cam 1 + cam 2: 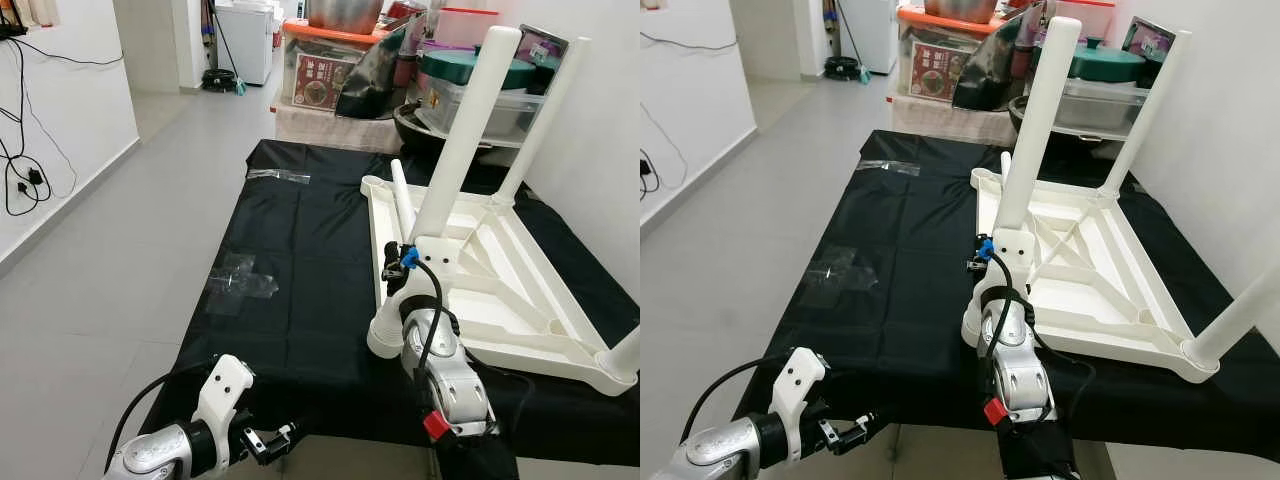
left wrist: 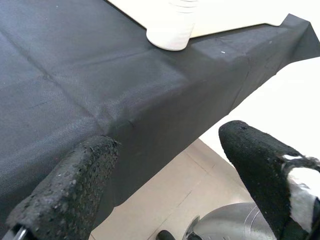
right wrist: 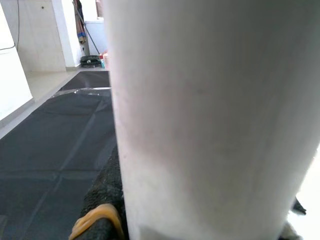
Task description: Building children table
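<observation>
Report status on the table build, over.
Right gripper shut on white leg, held upright at upturned tabletop. Left gripper low by black cloth edge, jaws open, empty. Loose leg lies alongside; nothing blocking.

Both eye views look forward and down from the head over the black cloth and upturned table, sharing that scene. The left wrist view faces the cloth's edge from close. The right wrist view sits tight against a white leg.
</observation>
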`<state>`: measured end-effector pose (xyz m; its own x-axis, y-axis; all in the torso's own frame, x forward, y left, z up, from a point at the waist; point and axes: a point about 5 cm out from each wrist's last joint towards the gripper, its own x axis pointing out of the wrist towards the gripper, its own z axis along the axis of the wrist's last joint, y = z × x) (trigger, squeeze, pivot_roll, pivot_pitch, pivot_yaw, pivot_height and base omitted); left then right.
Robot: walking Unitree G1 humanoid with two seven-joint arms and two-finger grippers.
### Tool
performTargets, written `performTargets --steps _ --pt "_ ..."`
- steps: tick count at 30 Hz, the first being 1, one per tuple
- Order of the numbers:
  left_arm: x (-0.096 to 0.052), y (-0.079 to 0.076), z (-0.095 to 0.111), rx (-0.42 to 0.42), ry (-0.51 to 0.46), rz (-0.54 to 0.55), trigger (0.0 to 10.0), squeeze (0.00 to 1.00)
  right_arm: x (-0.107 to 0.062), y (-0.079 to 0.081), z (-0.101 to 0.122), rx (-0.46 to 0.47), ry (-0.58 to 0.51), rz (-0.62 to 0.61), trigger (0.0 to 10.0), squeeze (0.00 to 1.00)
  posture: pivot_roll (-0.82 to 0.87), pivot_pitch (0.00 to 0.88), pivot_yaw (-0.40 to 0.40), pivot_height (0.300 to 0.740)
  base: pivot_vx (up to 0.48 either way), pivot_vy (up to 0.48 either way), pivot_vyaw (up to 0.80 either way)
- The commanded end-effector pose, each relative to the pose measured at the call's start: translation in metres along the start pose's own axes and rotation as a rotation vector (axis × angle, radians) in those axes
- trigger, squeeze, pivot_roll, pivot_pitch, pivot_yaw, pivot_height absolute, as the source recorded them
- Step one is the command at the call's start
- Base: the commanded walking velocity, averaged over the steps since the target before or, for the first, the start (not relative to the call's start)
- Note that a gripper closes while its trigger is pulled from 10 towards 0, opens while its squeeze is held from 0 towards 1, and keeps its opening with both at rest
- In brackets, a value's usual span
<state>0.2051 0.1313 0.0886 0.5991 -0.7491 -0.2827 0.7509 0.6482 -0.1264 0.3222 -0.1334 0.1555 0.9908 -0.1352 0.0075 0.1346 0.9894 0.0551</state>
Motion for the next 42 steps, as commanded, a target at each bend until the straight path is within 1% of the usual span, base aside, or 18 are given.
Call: performTargets --steps 1,10,19,42 --pt "0.001 -0.001 -0.002 0.007 0.016 -0.007 10.0 0.0 0.004 -0.023 -0.008 -0.02 0.044 -0.08 10.0 0.0 0.07 0.0 -0.097 0.74 0.0 0.0 0.0" --pt "0.002 -0.002 -0.002 0.008 0.017 -0.006 10.0 0.0 0.009 -0.022 0.007 -0.016 0.019 -0.047 10.0 0.0 0.07 0.0 -0.101 0.74 0.0 0.0 0.0" --pt "0.002 -0.001 -0.003 0.012 0.019 -0.004 10.0 0.0 0.01 -0.023 0.012 -0.019 0.008 -0.031 10.0 0.0 0.07 0.0 -0.103 0.74 0.0 0.0 0.0" --pt "0.002 0.0 -0.003 0.022 0.024 -0.009 10.0 0.0 0.007 -0.02 0.007 -0.004 0.021 -0.032 10.0 0.0 0.08 0.0 -0.1 0.74 0.0 0.0 0.0"
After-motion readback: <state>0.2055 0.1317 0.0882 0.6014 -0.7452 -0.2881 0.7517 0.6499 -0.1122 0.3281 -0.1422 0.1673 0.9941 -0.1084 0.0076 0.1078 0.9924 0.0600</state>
